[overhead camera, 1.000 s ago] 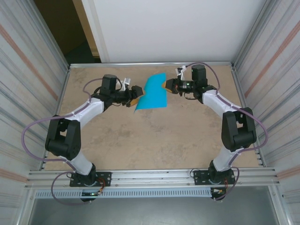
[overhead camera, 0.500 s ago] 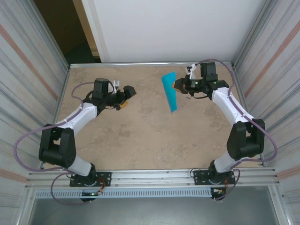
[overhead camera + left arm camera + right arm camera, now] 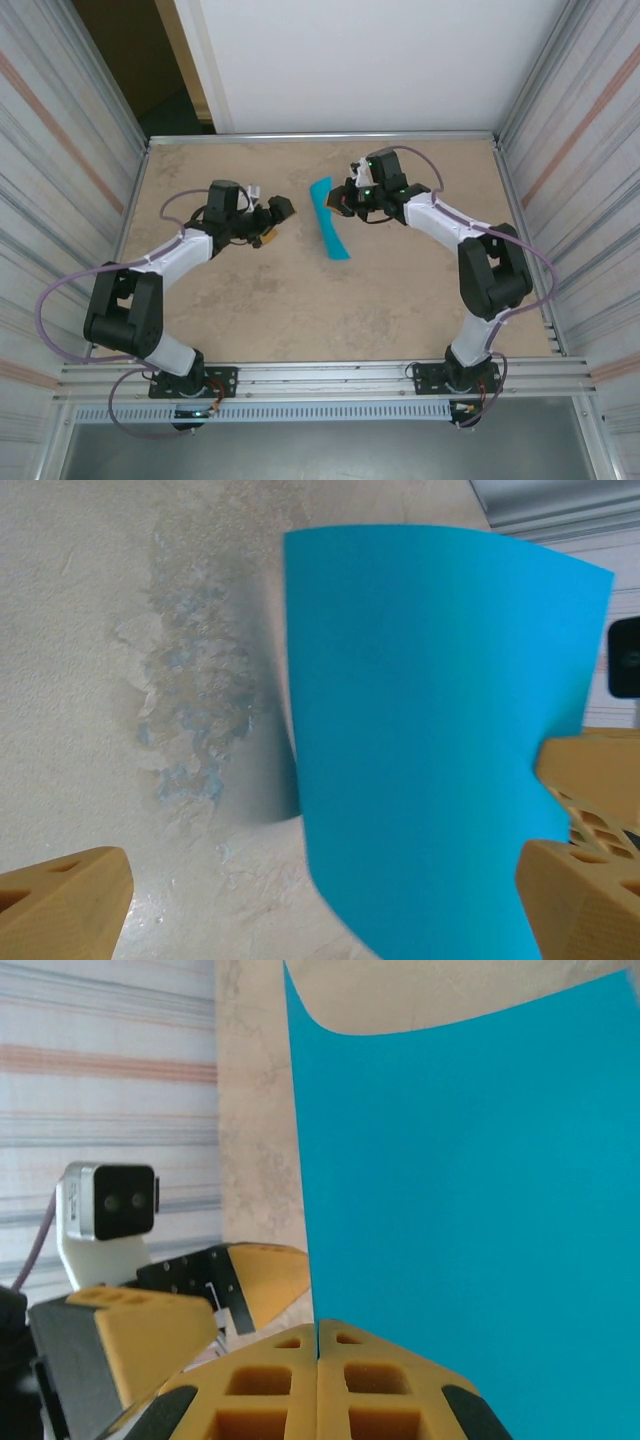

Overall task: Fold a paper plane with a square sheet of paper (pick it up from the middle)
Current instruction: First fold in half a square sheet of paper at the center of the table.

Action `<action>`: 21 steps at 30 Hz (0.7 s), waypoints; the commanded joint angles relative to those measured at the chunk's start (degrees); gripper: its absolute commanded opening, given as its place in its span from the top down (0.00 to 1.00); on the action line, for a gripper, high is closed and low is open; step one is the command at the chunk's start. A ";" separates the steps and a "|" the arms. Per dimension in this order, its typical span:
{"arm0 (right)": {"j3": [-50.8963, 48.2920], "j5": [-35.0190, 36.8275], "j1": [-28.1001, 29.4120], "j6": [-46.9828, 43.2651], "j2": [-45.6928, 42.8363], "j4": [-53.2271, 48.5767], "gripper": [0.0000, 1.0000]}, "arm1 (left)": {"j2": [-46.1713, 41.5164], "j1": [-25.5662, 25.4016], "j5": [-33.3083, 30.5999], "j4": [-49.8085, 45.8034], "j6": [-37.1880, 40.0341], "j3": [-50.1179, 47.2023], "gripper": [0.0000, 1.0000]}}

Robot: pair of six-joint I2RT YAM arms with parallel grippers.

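- Over the far middle of the table point(image 3: 200, 300), from above, the right gripper point(image 3: 343, 199) clamps the square sheet of paper point(image 3: 329, 228), which curls on edge toward the near side. The left gripper point(image 3: 276, 222) is spread wide, apart from the sheet on its left.
- At the left wrist, the sheet stands upright ahead of the spread fingers point(image 3: 62, 895), closer to the right one.
- At the right wrist, pads point(image 3: 270, 1390) pressed together pinch the sheet's edge.
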 commanded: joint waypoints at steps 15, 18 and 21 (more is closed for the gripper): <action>7.03 -2.94 -1.54 -9.58 15.18 -4.92 1.00 | 10.00 -6.01 -4.50 -8.48 5.02 7.83 0.10; 8.30 -1.80 -1.52 -10.99 16.68 -6.18 1.00 | 12.37 -6.98 -5.11 -9.94 5.62 10.27 0.14; 8.26 -0.67 -1.61 -11.56 17.54 -6.27 1.00 | 14.76 -8.31 -7.86 -14.00 7.14 13.96 0.19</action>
